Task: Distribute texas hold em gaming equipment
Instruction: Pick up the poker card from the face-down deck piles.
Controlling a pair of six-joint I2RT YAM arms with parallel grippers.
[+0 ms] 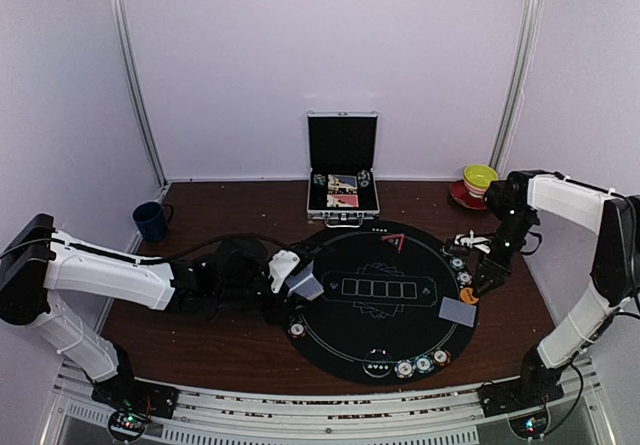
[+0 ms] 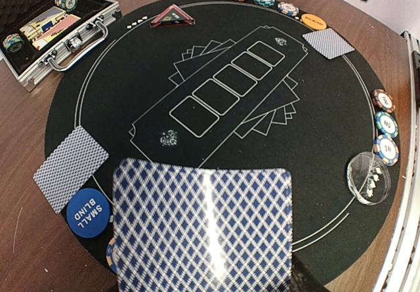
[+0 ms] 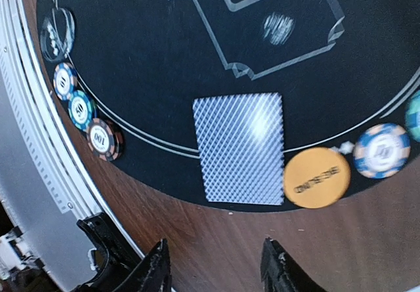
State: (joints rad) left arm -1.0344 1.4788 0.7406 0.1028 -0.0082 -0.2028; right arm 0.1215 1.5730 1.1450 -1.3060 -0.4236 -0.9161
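Observation:
My left gripper is shut on grey-blue-backed playing cards, held low over the left edge of the round black mat; the cards hide its fingers in the left wrist view. Below them lie one face-down card, a blue SMALL BLIND button and a chip. My right gripper is open and empty above bare wood, just off the mat's right edge. In front of it lie a face-down card, an orange button and a striped chip.
An open silver case stands behind the mat, with a red triangle in front of it. Three chips and a clear disc lie at the mat's near edge. A dark blue mug stands far left and stacked bowls far right.

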